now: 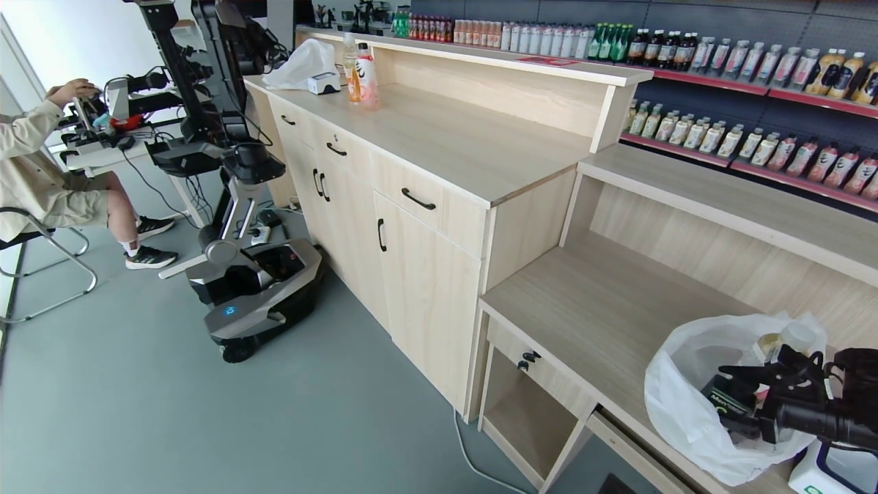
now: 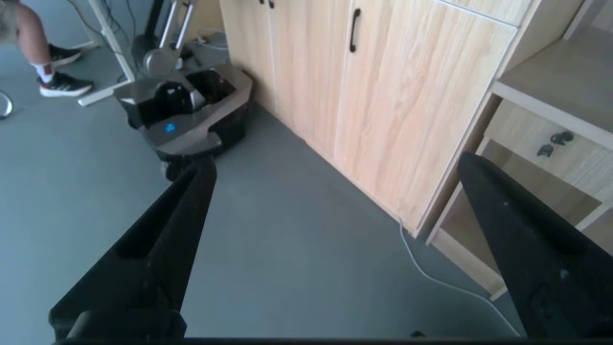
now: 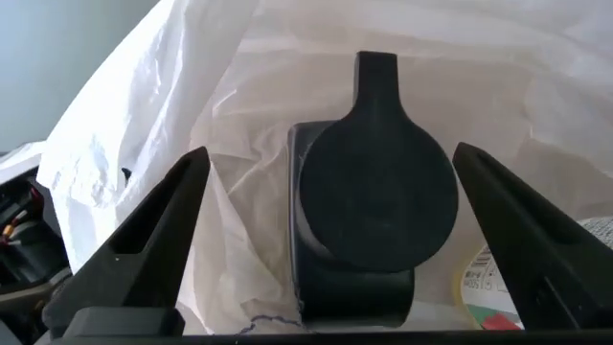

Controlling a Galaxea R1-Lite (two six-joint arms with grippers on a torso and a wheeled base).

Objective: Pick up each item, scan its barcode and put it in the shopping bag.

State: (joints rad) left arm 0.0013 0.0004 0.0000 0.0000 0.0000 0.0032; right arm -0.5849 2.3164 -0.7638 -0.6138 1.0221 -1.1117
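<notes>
- White plastic bag (image 1: 686,398) sits open on the low worktop (image 1: 603,302), at the right near edge of the head view.
- We see the right tool (image 1: 761,401) at the mouth of the bag, its arm coming in from the right.
- From the right wrist, the right tool (image 3: 330,151) has its fingers (image 3: 163,220) spread wide apart, gripping nothing.
- Between those fingers, deeper in the bag (image 3: 144,125), stands a black item (image 3: 369,211) with a round face and a narrow stem; we cannot tell what it is, and neither finger touches it.
- Beside it in the bag lies a bottle (image 3: 493,283), of which we see part of the label; in the head view the bottle (image 1: 796,337) shows its pale cap above the tool.
- A white box (image 1: 826,473) stands just beside the bag, at the corner of the head view.
- The left tool (image 2: 335,168) hangs over the grey floor (image 2: 287,240), fingers (image 2: 182,211) wide apart and empty, near the cupboard (image 2: 402,96) doors.
- A second robot (image 2: 187,105) stands on the floor by the cupboard.
- On the tall worktop (image 1: 446,130), well apart from the bag, we see two bottles (image 1: 361,75) upright together, and near them a second bag (image 1: 302,63) and a small white device (image 1: 324,84).
- Shelves (image 1: 720,82) of drinks line the wall behind.
</notes>
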